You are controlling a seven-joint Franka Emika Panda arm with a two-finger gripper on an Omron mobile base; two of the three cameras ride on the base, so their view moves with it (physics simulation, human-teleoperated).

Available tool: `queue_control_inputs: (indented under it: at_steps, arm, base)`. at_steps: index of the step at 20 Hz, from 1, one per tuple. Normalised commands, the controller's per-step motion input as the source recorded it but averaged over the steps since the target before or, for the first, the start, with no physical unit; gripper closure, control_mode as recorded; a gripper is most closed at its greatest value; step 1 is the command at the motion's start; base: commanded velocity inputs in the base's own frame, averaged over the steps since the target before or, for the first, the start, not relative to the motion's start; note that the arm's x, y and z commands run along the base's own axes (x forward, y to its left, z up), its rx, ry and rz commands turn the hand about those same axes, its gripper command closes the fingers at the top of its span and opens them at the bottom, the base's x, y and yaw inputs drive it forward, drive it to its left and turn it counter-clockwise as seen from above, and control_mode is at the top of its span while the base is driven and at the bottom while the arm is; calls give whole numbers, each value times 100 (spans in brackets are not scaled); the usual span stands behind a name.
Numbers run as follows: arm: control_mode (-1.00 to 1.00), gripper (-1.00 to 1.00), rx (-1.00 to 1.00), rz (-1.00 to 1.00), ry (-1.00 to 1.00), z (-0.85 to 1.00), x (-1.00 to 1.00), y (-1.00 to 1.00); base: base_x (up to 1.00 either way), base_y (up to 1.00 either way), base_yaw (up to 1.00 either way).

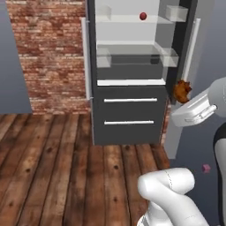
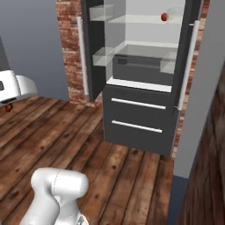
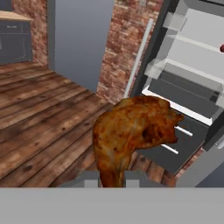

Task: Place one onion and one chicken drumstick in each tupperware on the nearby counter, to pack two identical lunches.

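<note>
Rough, glistening browned skin covers the chicken drumstick (image 3: 131,135) (floor (image 1: 53,167) of matt, knotty wood planks; wall (image 1: 48,48) of coarse brick).

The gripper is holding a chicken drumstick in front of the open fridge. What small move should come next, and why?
Probably carry the chicken drumstick away from the open fridge toward the counter. The gripper is shut on it in the air, and one onion sits on a fridge shelf.

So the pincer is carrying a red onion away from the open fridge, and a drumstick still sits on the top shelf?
Swapped. The pincer grips the chicken drumstick, plain in the hand view; the red onion sits on the fridge's top shelf.
</note>
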Motion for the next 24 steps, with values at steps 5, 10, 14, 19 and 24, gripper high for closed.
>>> queue_control_inputs:
  at_steps: [5,10,14,19,24]
  arm:
    - [100,100,0,0,0,0,0,0]
    - [100,100,0,0,0,0,0,0]
    - [100,100,0,0,0,0,0,0]
    - [100,100,0,0,0,0,0,0]
    - [100,100,0,0,0,0,0,0]
  base:
    - [-42,0,34]
    - [-35,3,36]
    - [-25,20,39]
    - [-18,23,40]
    - [-9,28,44]
